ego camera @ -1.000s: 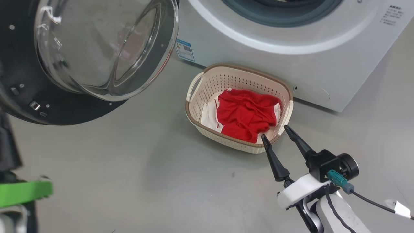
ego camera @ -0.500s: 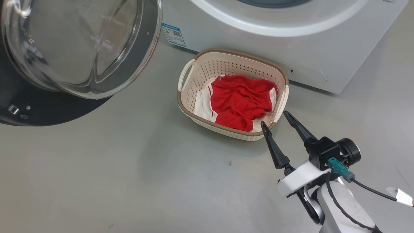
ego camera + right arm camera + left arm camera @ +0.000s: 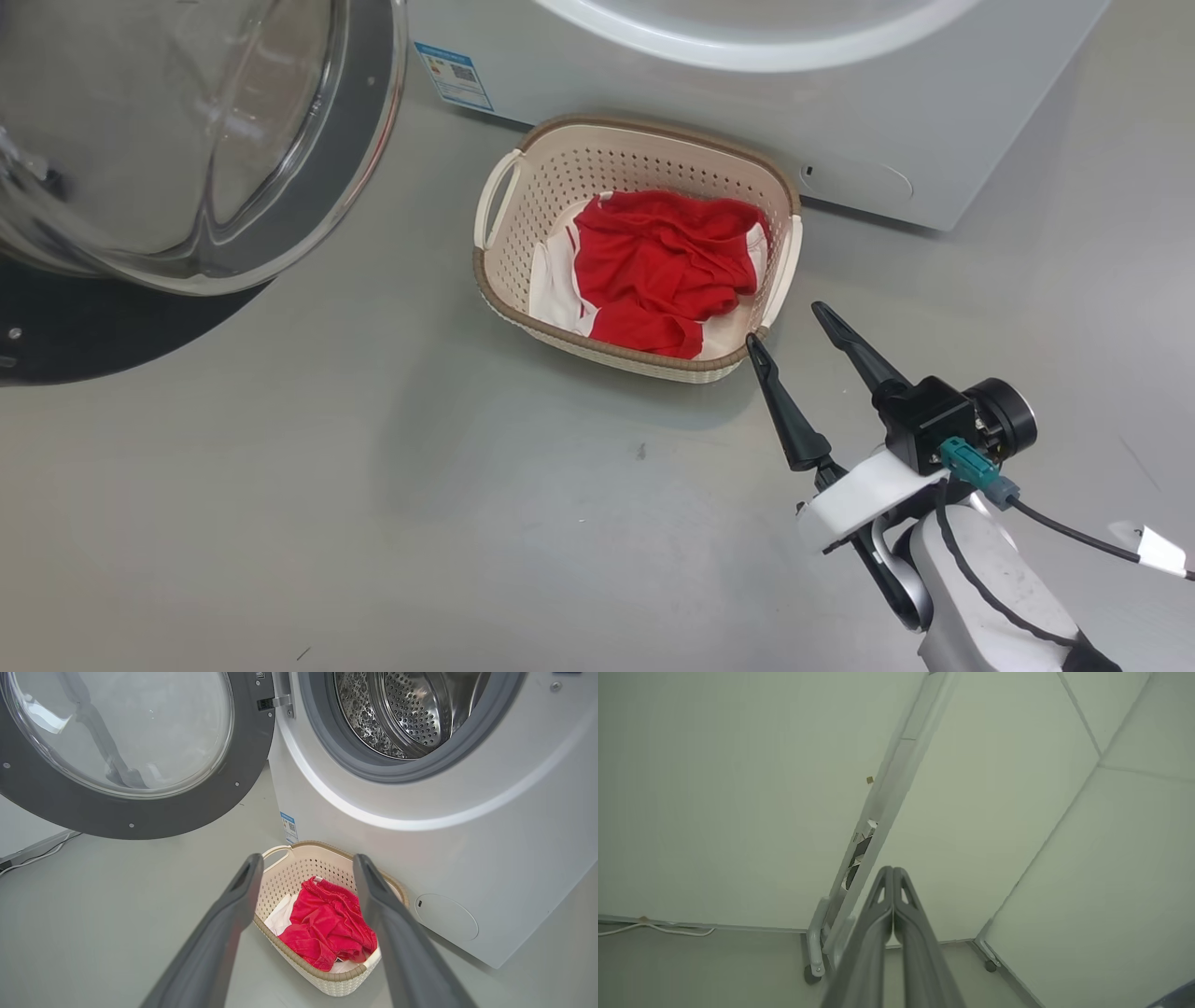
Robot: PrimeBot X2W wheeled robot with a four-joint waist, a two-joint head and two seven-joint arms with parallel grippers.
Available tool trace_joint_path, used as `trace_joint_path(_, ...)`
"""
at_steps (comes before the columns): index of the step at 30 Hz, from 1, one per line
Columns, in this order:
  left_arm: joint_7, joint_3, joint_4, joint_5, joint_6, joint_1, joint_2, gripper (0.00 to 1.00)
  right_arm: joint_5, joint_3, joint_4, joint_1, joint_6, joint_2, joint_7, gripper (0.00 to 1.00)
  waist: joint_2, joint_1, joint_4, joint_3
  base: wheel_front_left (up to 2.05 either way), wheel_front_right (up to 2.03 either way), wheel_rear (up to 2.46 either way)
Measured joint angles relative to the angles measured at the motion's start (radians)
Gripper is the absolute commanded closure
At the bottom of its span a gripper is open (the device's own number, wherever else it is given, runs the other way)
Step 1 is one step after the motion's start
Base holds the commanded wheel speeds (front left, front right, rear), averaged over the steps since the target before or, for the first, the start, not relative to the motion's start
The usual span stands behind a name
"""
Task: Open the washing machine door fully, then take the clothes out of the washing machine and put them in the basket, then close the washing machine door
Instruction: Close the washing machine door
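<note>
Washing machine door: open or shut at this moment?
Open. The washing machine door is swung wide to one side, leaving the steel drum of the washing machine exposed.

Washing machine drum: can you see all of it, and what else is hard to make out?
- Drum, right wrist view: its upper part is cut off by the top edge, so clothes left inside cannot be ruled out.
- Blue label, head view: print too small to read.
- Basket bottom, head view: hidden under the red clothes.
</note>
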State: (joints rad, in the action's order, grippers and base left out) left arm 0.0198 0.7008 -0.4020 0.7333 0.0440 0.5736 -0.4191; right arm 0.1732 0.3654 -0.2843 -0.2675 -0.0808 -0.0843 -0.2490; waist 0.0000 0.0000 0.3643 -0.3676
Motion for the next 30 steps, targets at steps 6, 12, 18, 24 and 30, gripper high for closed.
trace_joint_path(6,-0.101,0.094,-0.147,0.135,-0.054,0.104,0.003,1.0,0.0,0.001,-0.013,-0.01,0.0,0.001,0.0,0.0,0.0,0.0,-0.024,-0.003,0.0,0.0,0.0)
trace_joint_path(12,-0.213,0.145,-0.253,0.265,-0.101,0.203,0.022,1.0,0.0,-0.002,-0.019,-0.011,0.0,0.001,0.0,0.0,0.0,0.0,-0.031,0.001,0.0,0.0,0.0)
trace_joint_path(18,-0.29,0.146,-0.319,0.293,-0.111,0.224,0.007,1.0,0.0,0.0,-0.023,-0.011,0.0,0.002,0.0,0.0,0.0,0.0,-0.034,0.008,0.0,0.0,0.0)
trace_joint_path(24,-0.39,0.141,-0.388,0.319,-0.119,0.235,-0.005,1.0,0.0,0.002,-0.029,-0.011,0.0,0.004,0.0,0.0,0.0,0.0,-0.036,0.017,0.0,0.0,0.0)
trace_joint_path(30,-0.478,0.129,-0.433,0.355,-0.12,0.256,-0.004,1.0,0.0,0.002,-0.035,-0.011,0.0,0.005,0.0,0.0,0.0,0.0,-0.036,0.022,0.0,0.0,0.0)
